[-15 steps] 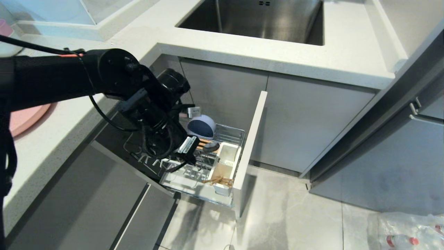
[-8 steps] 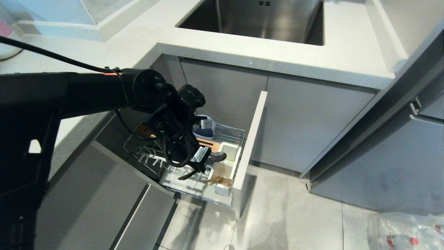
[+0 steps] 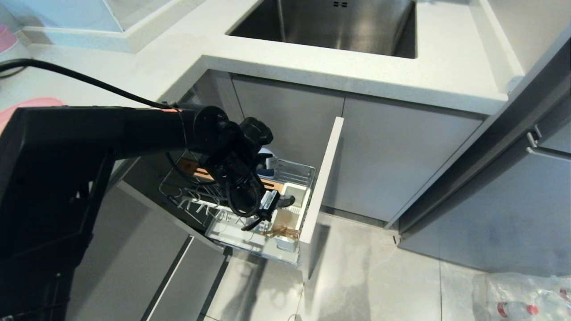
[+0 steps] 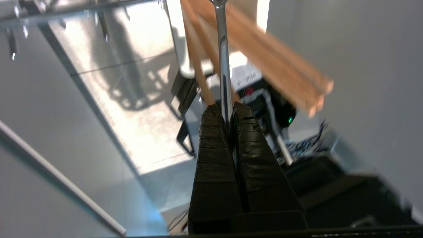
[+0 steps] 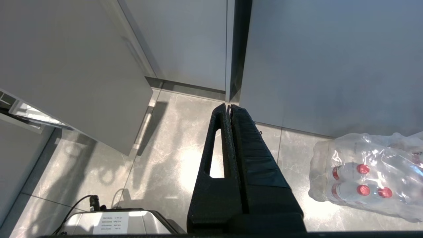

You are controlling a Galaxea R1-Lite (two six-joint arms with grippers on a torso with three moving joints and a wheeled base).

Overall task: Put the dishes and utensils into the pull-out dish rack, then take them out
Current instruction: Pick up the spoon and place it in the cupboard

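Left gripper: fingers pressed together on the spoon's handle, down inside the pull-out dish rack over the utensil caddy; from the head its tips are lost among arm and cable.
Spoon: slim metal handle runs straight out from between the fingers; its bowl is cut off at the frame edge in the wrist view.
Chopsticks: blurred wooden sticks crossing just beside the spoon handle; in the head view they lean out of the caddy's near end.
Utensil caddy: white, at the rack's front, partly covered by the arm.
Pull-out dish rack: drawn out under the counter; wire basket and wooden strip mostly hidden by the left arm.
Bowl: only a sliver shows behind the wrist.
Plate: pink edge on the counter, mostly hidden by the arm.
Right gripper: fingers together, empty, hanging above the floor near a pack of bottles.
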